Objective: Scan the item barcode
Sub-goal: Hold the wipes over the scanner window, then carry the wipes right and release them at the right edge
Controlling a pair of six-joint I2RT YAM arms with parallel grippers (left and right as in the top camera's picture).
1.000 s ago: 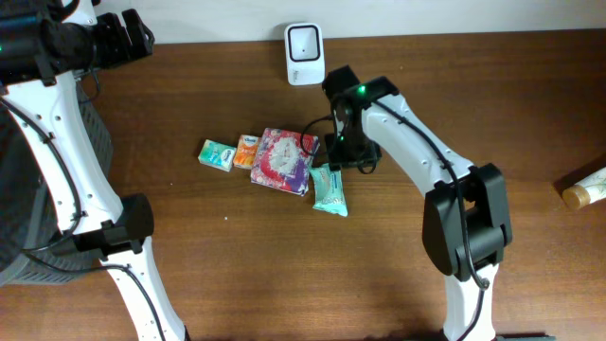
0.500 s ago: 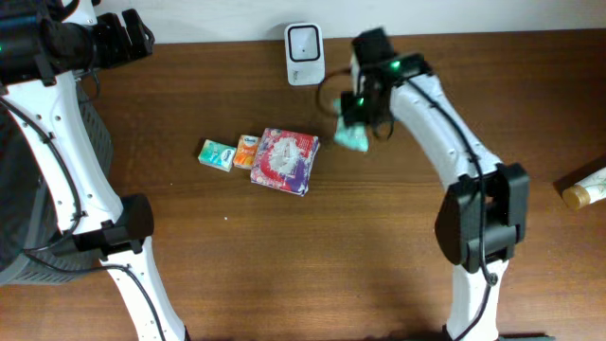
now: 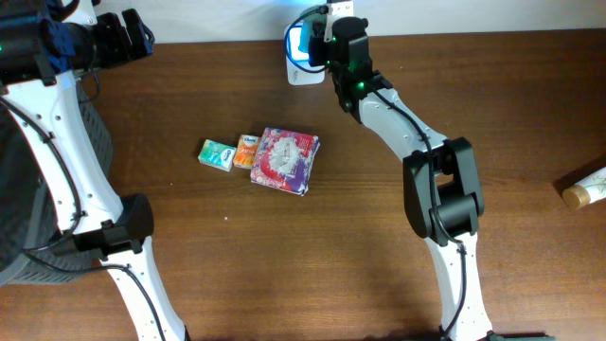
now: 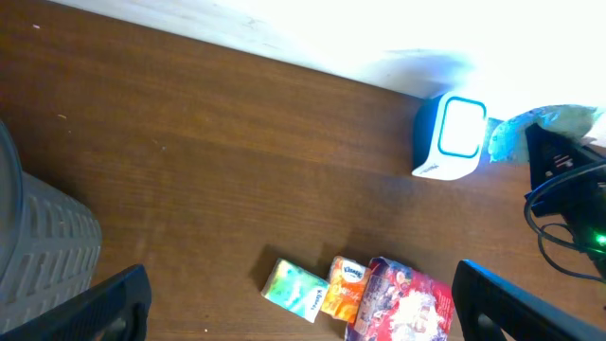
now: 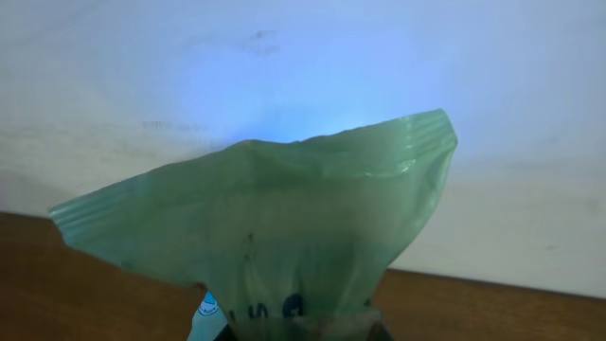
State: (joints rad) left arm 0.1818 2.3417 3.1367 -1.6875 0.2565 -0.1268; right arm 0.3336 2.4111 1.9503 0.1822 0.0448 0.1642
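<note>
holding the green packet (image 5: 275, 237) up to the scanner (image 3: 301, 47), top centre of the overhead view
the right gripper (image 3: 333, 36) is clamped on the packet's lower edge, and the packet hangs just in front of the scanner's face. the scanner glows blue, so the pick-up looks done and the scan itself seems under way, though no barcode shows. the left gripper (image 3: 137, 38) sits at the upper left with fingers wide apart, holding nothing. three other packs (image 3: 260, 156) lie mid-table, untouched.
</note>
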